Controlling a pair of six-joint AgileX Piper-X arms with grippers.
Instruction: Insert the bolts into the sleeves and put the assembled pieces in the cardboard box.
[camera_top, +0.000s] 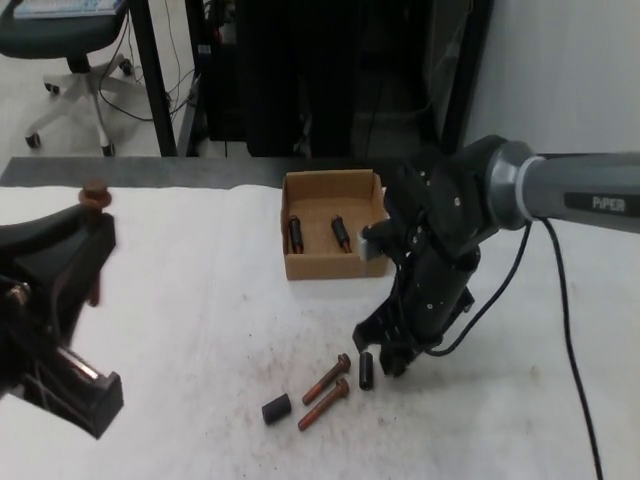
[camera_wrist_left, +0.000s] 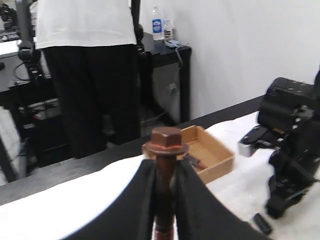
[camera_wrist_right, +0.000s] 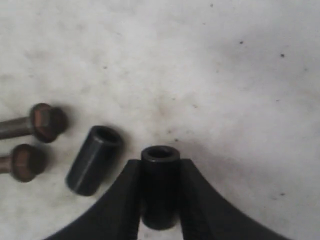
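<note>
My left gripper (camera_wrist_left: 162, 167) is shut on a rusty bolt (camera_wrist_left: 166, 141), head up, raised at the bench's left side (camera_top: 92, 212). My right gripper (camera_wrist_right: 160, 167) is shut on a black sleeve (camera_wrist_right: 160, 192) just above the white cloth, in front of the cardboard box (camera_top: 333, 262). A second sleeve (camera_wrist_right: 94, 160) lies right beside it, and two loose bolts (camera_top: 327, 378) (camera_top: 323, 404) lie just left of that. A third sleeve (camera_top: 276, 408) sits further left. Two assembled pieces (camera_top: 296, 235) (camera_top: 341, 233) lie inside the box.
The right arm's grey link (camera_top: 560, 190) reaches in from the right, its cable (camera_top: 570, 330) trailing over the cloth. A dark strip runs along the bench's back edge (camera_top: 150, 172). An office chair (camera_top: 70, 60) stands on the floor beyond.
</note>
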